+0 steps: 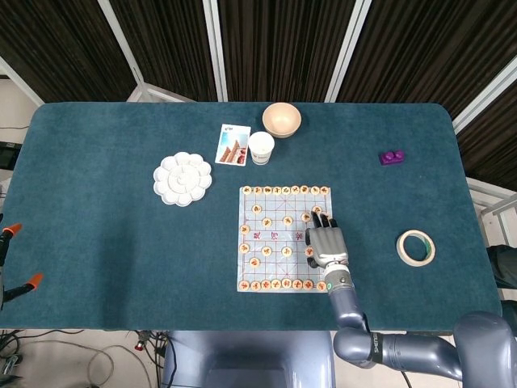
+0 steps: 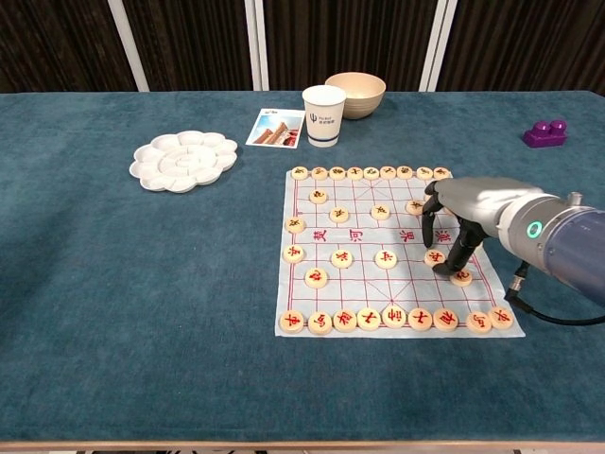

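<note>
A Chinese chess board sheet (image 1: 276,228) (image 2: 364,286) lies on the blue table, with round wooden pieces in rows along its near and far edges and several more scattered between. My right hand (image 1: 325,242) (image 2: 463,213) stands over the board's right side, fingers pointing down. One piece (image 2: 435,256) lies on the board between the thumb and the other fingers. A second piece (image 2: 461,277) lies just beside the fingertips. Nothing is lifted. My left hand shows only at the left edge of the head view.
Behind the board stand a white paper cup (image 1: 261,148) (image 2: 324,115), a beige bowl (image 1: 281,119) (image 2: 355,93) and a picture card (image 1: 233,145). A white flower-shaped palette (image 1: 183,179) lies to the left, a purple block (image 1: 392,157) far right, a tape roll (image 1: 415,246) right of the hand.
</note>
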